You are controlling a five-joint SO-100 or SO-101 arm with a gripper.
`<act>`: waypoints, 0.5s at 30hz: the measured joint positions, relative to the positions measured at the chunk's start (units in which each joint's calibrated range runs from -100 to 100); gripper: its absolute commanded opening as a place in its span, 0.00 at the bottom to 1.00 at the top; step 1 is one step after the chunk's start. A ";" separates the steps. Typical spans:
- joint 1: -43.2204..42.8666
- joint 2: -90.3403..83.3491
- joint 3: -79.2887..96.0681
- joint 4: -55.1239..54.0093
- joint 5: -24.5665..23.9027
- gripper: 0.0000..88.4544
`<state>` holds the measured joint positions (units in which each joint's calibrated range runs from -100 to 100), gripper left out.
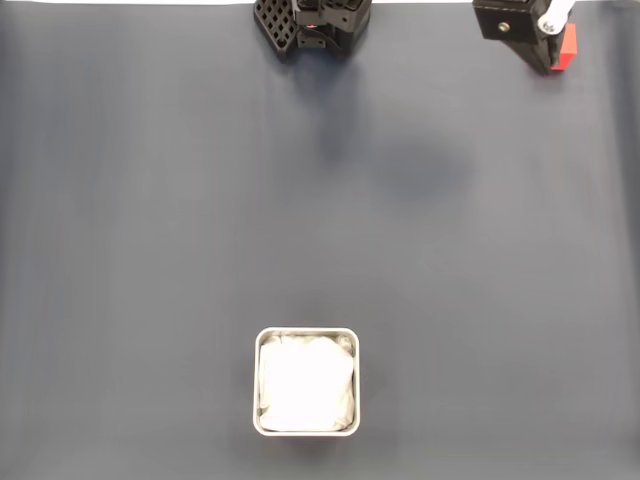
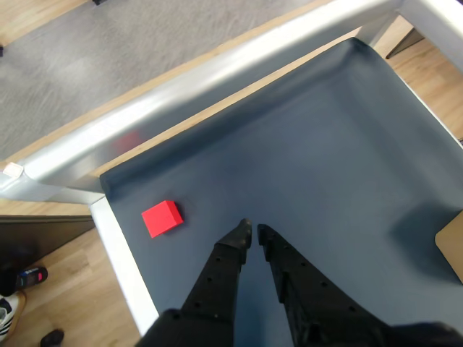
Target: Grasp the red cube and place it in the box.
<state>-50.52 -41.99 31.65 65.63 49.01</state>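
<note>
The red cube lies on the dark grey mat in the wrist view, just left of the gripper and a little ahead of its tips, not touching them; the two black fingers reach up from the bottom edge with their tips drawn nearly together, a thin gap between them and nothing in it, so the claw is clenched and empty. The cube sits near the mat's corner, close to the pale metal rail that borders it; beyond the rail there is grey carpet and wooden floor.

In the fixed view the cube shows as a red sliver at the top right, partly covered by a black part of the arm; another black part of the arm stands at the top centre. The box rests far down the mat near the bottom centre, well apart from the cube, its silvery rim square with rounded corners and its inside lined in crumpled white.
</note>
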 measured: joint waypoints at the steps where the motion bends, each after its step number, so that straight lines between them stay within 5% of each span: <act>1: -0.45 0.00 0.27 0.00 0.00 0.00; 15: -7.27 -0.26 4.34 0.00 0.00 0.00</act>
<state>-57.79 -42.25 35.99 65.63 49.01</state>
